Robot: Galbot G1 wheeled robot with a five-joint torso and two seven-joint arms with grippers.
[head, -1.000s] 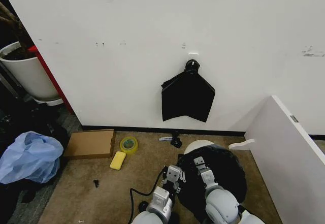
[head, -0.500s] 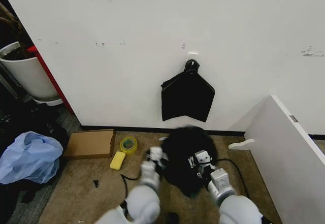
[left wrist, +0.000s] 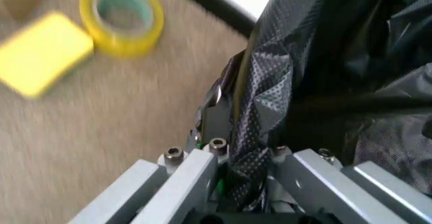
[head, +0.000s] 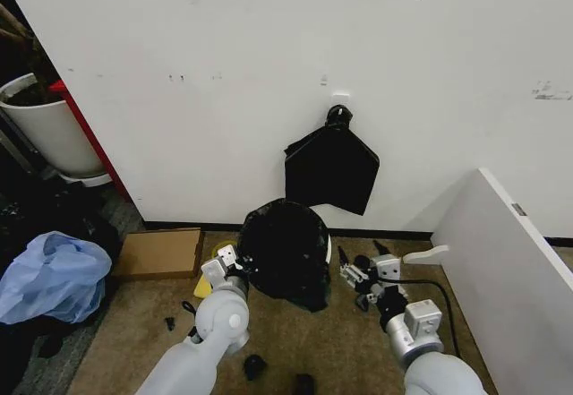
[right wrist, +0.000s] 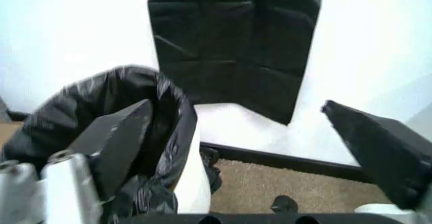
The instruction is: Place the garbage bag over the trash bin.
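A black sheaf of bags (head: 329,169) hangs on the wall; yellow tape roll (left wrist: 122,17), yellow sponge (left wrist: 42,52) on carpet.

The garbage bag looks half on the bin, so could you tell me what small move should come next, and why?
Probably the right gripper should regrasp the bag's near edge. Its jaws stand open, apart from the garbage bag, while the left gripper is shut on the opposite edge. The trash bin shows bare white wall on the right gripper's side, so that side seems uncovered.
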